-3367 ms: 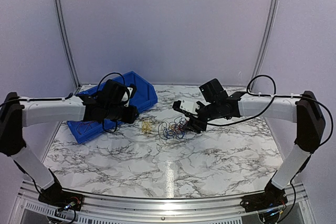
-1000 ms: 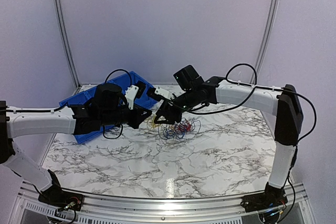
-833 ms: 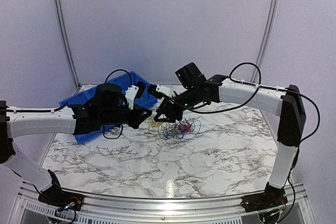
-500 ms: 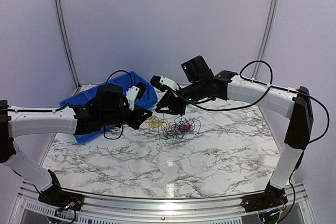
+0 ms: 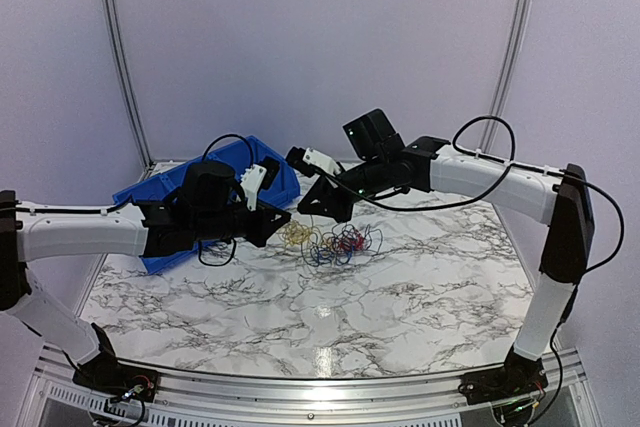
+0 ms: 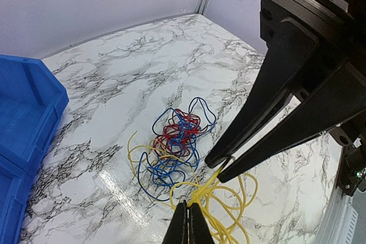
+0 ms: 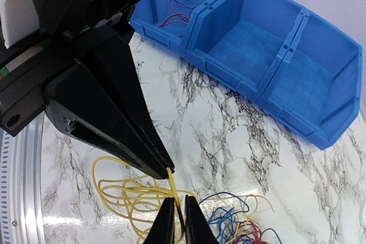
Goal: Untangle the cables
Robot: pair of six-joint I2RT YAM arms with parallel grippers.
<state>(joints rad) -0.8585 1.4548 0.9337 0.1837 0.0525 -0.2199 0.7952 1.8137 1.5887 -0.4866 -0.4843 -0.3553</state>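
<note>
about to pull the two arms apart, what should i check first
1. Left gripper shut on the yellow cables: ok.
2. Right gripper pinching a yellow strand: looks ok.
3. Both grippers on the same strand: cannot tell.
4. Yellow cables free of the red and blue tangle: not ok, a yellow loop runs through it.
5. Blue bin away from the cables: ok, off to the side.
6. Fingertips of the two grippers apart: ok, but very close.

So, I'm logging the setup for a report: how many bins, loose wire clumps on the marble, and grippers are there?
Blue bin: 1
Yellow wire clump: 1
Red-and-blue wire tangle: 1
Grippers: 2 (left gripper, right gripper)
Total: 5
</note>
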